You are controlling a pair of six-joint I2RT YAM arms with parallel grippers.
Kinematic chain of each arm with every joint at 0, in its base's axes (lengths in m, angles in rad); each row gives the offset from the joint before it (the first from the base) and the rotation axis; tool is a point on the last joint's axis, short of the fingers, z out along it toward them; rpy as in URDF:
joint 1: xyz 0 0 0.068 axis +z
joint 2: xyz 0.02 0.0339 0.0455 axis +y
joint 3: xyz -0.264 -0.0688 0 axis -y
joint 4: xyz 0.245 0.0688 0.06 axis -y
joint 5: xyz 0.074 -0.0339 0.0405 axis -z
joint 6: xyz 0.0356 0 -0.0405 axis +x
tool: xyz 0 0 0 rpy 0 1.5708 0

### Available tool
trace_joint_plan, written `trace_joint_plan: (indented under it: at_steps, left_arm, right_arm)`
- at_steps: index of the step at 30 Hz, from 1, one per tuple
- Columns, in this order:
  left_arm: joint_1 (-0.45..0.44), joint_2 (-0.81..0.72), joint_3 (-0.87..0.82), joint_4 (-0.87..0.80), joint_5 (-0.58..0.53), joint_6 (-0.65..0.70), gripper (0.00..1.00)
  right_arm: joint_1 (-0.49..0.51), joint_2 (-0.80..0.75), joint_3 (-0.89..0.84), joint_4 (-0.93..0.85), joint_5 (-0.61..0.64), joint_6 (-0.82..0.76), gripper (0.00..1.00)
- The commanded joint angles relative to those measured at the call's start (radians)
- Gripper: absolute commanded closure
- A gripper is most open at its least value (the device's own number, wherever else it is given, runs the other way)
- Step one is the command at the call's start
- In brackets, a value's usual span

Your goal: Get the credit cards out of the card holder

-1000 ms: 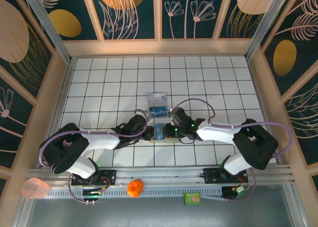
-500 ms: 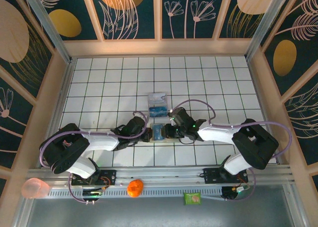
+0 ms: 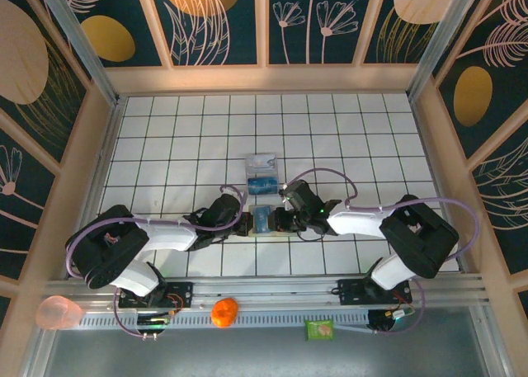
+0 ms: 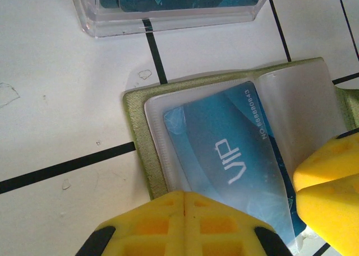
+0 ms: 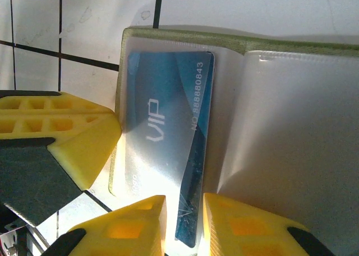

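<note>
The card holder (image 3: 261, 220) lies open on the worktop (image 3: 165, 146), lower centre of the top view. The left gripper (image 4: 184, 205), closed, rests on its left edge. The right gripper (image 5: 185, 217) is closing on the blue card (image 5: 168, 99), which is partly in its sleeve. A clear box (image 3: 261, 172) sits just above.

The card holder (image 3: 261, 220) is flanked by the left gripper (image 3: 247, 223) at 9 o'clock and the right gripper (image 3: 277, 220) at 3 o'clock, with a clear box (image 3: 261, 172) set at 12 o'clock.
</note>
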Motion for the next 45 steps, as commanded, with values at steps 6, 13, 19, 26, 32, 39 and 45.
trace_joint_plan:
  at_steps: [6, 13, 19, 26, 32, 39, 45]
  left_arm:
    - [-0.002, 0.018, -0.017, -0.018, 0.018, -0.012, 1.0]
    - [-0.002, 0.02, -0.017, -0.014, 0.026, -0.013, 1.0]
    - [0.0, 0.015, -0.022, -0.018, 0.019, -0.016, 1.0]
    - [0.0, 0.011, -0.03, -0.008, 0.032, -0.024, 1.0]
    - [0.003, 0.003, -0.037, -0.007, 0.041, -0.022, 1.0]
    - [0.003, 0.009, -0.026, -0.029, 0.045, -0.01, 1.0]
    - [0.002, 0.012, -0.02, -0.031, 0.048, -0.008, 1.0]
  right_arm:
    - [-0.012, 0.024, -0.039, 0.059, -0.053, 0.037, 0.79]
    - [-0.012, 0.03, -0.051, 0.081, -0.057, 0.052, 0.87]
    - [-0.019, -0.015, -0.082, 0.071, -0.022, 0.078, 1.0]
    - [-0.026, -0.103, -0.111, 0.014, 0.041, 0.104, 1.0]
    - [-0.027, -0.15, -0.107, -0.061, 0.086, 0.097, 1.0]
    - [-0.027, -0.148, -0.042, -0.106, 0.11, 0.023, 0.72]
    - [-0.033, -0.11, 0.002, -0.124, 0.112, -0.014, 0.7]
